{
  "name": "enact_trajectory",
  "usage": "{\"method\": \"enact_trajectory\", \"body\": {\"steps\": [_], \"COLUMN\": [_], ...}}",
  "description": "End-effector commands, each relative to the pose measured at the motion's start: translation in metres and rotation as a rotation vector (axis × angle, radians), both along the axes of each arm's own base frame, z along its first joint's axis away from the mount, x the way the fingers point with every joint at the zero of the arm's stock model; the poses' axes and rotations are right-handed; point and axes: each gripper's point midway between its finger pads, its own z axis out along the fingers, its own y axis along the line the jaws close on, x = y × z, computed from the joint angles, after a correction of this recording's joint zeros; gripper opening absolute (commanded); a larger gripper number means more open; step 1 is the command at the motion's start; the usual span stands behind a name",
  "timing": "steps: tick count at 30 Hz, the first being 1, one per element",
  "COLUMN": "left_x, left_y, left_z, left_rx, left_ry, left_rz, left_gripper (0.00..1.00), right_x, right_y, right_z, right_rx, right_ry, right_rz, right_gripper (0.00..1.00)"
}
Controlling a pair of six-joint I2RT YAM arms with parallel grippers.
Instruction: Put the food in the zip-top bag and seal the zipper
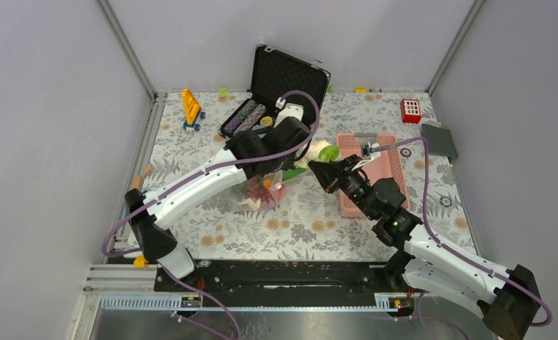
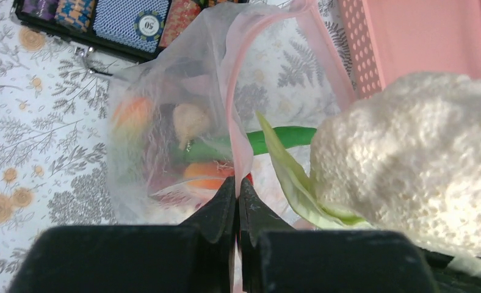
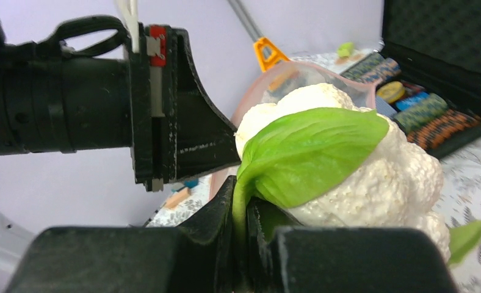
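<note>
The clear zip-top bag (image 2: 159, 140) hangs open at mid table, also in the top view (image 1: 265, 188). It holds orange, red and green toy foods (image 2: 204, 174). My left gripper (image 2: 238, 186) is shut on the bag's pink zipper strip (image 2: 233, 104) and holds the mouth up. My right gripper (image 3: 243, 198) is shut on a green leaf of the white-green cauliflower piece (image 3: 348, 171). It holds this piece at the bag's mouth, close beside the left gripper (image 1: 306, 152); it also shows in the left wrist view (image 2: 409, 159).
A pink plastic basket (image 1: 386, 170) lies right of the bag. An open black case (image 1: 276, 92) with poker chips stands behind. A yellow toy (image 1: 191, 108), a red block (image 1: 411, 110) and a grey plate (image 1: 439, 140) lie at the back.
</note>
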Motion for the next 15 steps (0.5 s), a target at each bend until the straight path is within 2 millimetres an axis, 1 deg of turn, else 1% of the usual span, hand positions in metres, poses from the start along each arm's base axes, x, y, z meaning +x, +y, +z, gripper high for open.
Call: {"method": "enact_trajectory", "body": {"steps": [1, 3, 6, 11, 15], "left_x": [-0.017, -0.023, -0.028, -0.032, -0.038], "left_y": [0.024, 0.035, 0.044, 0.05, 0.052], "left_z": [0.016, 0.015, 0.013, 0.021, 0.034], "left_rx": [0.038, 0.052, 0.033, -0.018, -0.106], "left_ry": [-0.016, -0.015, -0.011, -0.031, -0.056], "left_rz": [0.064, 0.096, 0.122, 0.141, 0.125], "left_gripper": [0.0, 0.0, 0.0, 0.0, 0.0], "right_x": [-0.016, -0.024, -0.04, -0.062, -0.081], "right_y": [0.004, 0.002, 0.005, 0.007, 0.017], "right_z": [0.078, 0.089, 0.102, 0.111, 0.117], "right_rx": [0.148, 0.182, 0.229, 0.328, 0.416], "right_ry": [-0.237, -0.273, -0.303, -0.33, -0.342], "right_rz": [0.082, 0.104, 0.184, 0.286, 0.423], "right_gripper": [0.0, 0.0, 0.0, 0.0, 0.0]}}
